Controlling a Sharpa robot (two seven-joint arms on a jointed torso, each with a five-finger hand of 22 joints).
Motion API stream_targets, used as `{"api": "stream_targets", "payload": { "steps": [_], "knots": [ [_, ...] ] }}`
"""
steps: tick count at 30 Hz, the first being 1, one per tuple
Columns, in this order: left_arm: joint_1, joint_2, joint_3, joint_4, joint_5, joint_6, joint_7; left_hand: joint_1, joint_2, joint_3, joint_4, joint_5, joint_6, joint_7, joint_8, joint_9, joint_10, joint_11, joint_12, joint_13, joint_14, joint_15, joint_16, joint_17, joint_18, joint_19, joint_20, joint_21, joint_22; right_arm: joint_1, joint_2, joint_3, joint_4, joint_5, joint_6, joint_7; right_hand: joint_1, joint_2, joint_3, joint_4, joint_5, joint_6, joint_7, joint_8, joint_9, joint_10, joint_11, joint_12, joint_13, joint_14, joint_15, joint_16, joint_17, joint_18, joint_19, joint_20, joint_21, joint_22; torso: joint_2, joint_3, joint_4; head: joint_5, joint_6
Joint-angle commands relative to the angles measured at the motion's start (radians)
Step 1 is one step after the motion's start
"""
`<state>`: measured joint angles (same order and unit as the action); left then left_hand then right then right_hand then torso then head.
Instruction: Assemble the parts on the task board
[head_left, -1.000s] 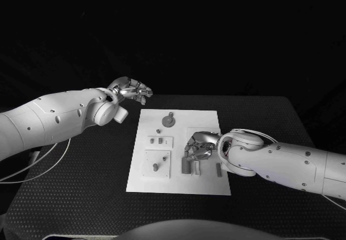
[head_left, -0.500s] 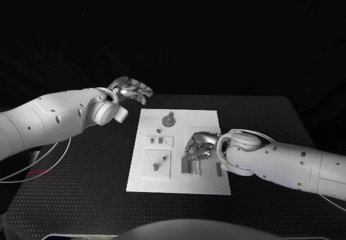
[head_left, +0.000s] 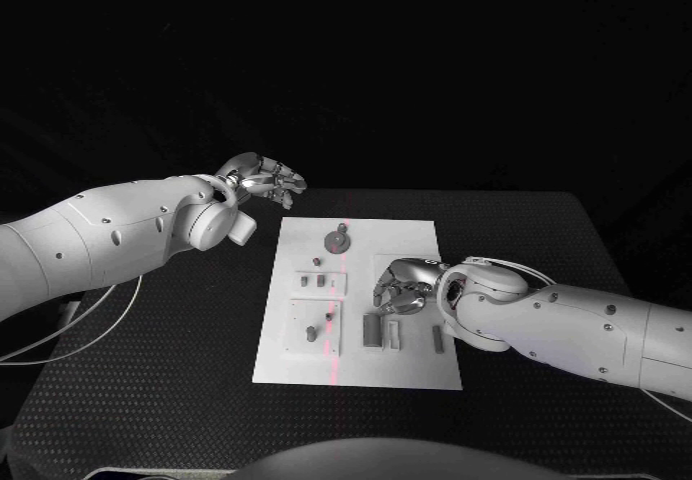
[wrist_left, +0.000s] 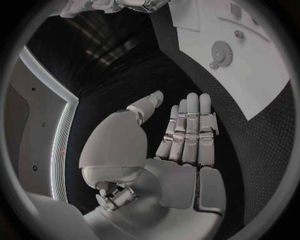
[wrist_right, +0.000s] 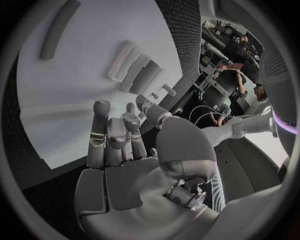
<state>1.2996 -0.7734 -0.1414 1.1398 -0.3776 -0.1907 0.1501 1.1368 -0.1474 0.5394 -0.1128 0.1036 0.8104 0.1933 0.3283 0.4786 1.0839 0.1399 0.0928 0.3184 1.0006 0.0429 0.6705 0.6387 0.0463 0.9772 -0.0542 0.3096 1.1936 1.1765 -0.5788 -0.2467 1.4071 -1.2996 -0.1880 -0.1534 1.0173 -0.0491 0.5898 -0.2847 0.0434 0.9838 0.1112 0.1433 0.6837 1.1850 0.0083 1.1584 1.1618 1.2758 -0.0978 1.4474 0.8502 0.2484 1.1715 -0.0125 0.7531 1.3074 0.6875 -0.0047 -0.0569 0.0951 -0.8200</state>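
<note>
The white task board (head_left: 411, 240) lies mid-table. On it sit a round gear (head_left: 336, 241), small pieces (head_left: 312, 283) and a peg (head_left: 310, 333) on its left half. Upright blocks (head_left: 374, 331) and a long bar (head_left: 438, 340) stand near its right front. My right hand (head_left: 404, 288) hovers over the board's right middle, just beyond the blocks, fingers half bent with nothing seen in them. The right wrist view shows that hand (wrist_right: 119, 135) above the board (wrist_right: 75, 95), with the blocks (wrist_right: 134, 67) and bar (wrist_right: 59, 29) ahead. My left hand (head_left: 263, 180) is raised off the board's far left corner, fingers partly curled, empty (wrist_left: 187, 130).
The black table (head_left: 173, 380) surrounds the board with free room on all sides. A thin cable (head_left: 87, 320) hangs under my left arm. In the left wrist view the board (wrist_left: 250, 75) and gear (wrist_left: 220, 51) lie ahead of the fingers.
My right hand has barely moved, staying just beyond the upright blocks. The left hand has not moved.
</note>
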Motion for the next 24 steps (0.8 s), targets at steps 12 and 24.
{"api": "stream_targets", "payload": {
  "steps": [12, 24],
  "knots": [
    [0.001, -0.003, 0.0, 0.003, 0.004, 0.012, 0.013, -0.006, -0.003, -0.001, 0.005, 0.004, -0.007, 0.001, 0.007, -0.001, -0.003, 0.002, 0.007, 0.0, 0.007, -0.001, -0.005, 0.002, 0.01, 0.001, -0.003, -0.005, 0.002, 0.043, -0.111, 0.002, 0.058, 0.216, -0.019, 0.002, -0.138, -0.122, 0.008, 0.135, 0.004, -0.03, 0.017, -0.012, -0.016, -0.014, 0.006, -0.011, -0.018, 0.004, 0.005, -0.006, -0.003, 0.013, 0.014, -0.006, -0.006, 0.012, -0.002, 0.0, -0.002, -0.003, 0.011],
    [0.001, -0.005, 0.0, 0.004, 0.004, 0.01, 0.013, -0.007, -0.004, -0.003, 0.006, 0.004, -0.007, 0.0, 0.007, -0.002, -0.003, 0.002, 0.007, 0.0, 0.007, -0.001, -0.005, 0.003, 0.01, 0.001, -0.003, -0.006, 0.003, 0.065, -0.236, 0.002, 0.147, 0.245, 0.169, -0.179, -0.137, -0.133, 0.021, 0.178, 0.003, 0.051, -0.024, 0.084, 0.077, -0.022, -0.032, -0.013, -0.023, 0.001, -0.031, -0.018, -0.008, 0.013, 0.004, -0.002, -0.015, 0.017, -0.001, 0.0004, -0.0028, -0.013, 0.018]
  ]
}}
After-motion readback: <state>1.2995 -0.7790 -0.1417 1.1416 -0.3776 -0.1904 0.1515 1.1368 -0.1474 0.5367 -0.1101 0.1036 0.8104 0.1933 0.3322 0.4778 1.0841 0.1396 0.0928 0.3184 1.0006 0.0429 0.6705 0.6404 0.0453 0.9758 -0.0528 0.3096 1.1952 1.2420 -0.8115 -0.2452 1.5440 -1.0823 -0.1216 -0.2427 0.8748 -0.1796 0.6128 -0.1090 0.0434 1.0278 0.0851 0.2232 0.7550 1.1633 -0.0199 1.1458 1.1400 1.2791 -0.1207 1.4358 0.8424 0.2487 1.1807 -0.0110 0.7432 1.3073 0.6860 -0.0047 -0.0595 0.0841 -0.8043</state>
